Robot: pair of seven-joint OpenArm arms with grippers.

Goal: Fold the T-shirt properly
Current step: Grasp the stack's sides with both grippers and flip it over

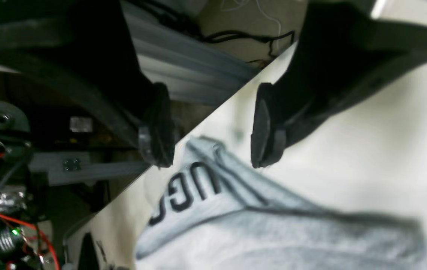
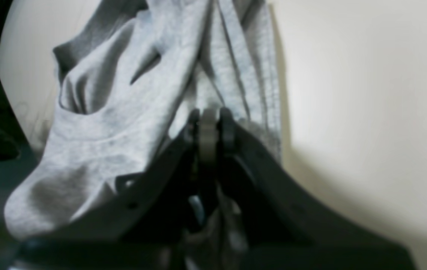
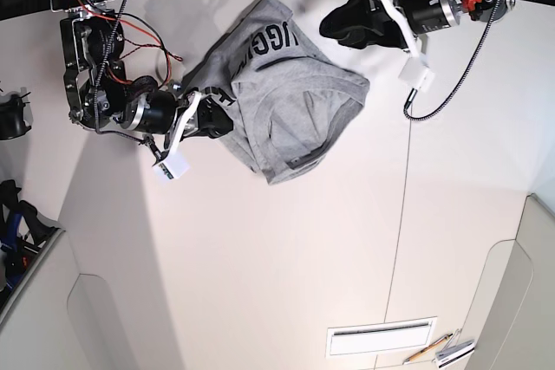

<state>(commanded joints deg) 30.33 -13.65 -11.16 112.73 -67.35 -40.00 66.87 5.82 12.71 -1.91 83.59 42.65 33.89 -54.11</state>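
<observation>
Little proper folding done, tbh: saw the T-shirt [image 3: 299, 123] bunched near the table's [image 3: 260, 275] far edge, lettering partly covered. Still needed flattening, sleeves in, then halving, I'd guess. Left gripper [image 1: 213, 161]: jaws wide apart, gripping nothing. Right gripper [image 2: 209, 118]: jaws together against cloth, couldn't tell if pinching any. Maybe a white tray [image 3: 380, 338] by the table's near edge; couldn't make out contents.
</observation>
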